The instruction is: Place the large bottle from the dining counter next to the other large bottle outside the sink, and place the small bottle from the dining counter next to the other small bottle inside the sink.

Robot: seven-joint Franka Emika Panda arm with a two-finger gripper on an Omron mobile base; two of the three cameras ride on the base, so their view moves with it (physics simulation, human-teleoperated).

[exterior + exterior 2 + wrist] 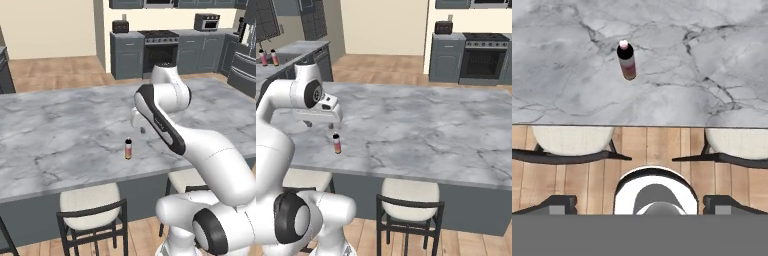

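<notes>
Step in hand, as I read it: reach for the small bottle point(128, 149) on the dining worktop point(60, 135). Only one bottle is visible on this worktop.

Doing it well:
- The hand point(320, 123) hovers above the worktop, a little back and to the side of the bottle, not touching it. Its jaws stand apart, nothing between them.
- In the hand view the bottle point(626, 61) sits high and left of centre, so centre it between the fingers before going down.
- Bottle is narrow and upright: come in level, straddle the body below the cap, and close gently so it doesn't tip.
- It stands near the front edge, above the stools point(90, 199). Approach from the worktop side so a nudge doesn't send it off.

The bottle: slim, upright, dark cap, pale band near the top, orange-red lower body. Label detail is too small to read.

Two similar bottles point(269, 57) stand on the far counter at upper left in the right base view, probably the sink area, though I can't make out a basin.
</notes>
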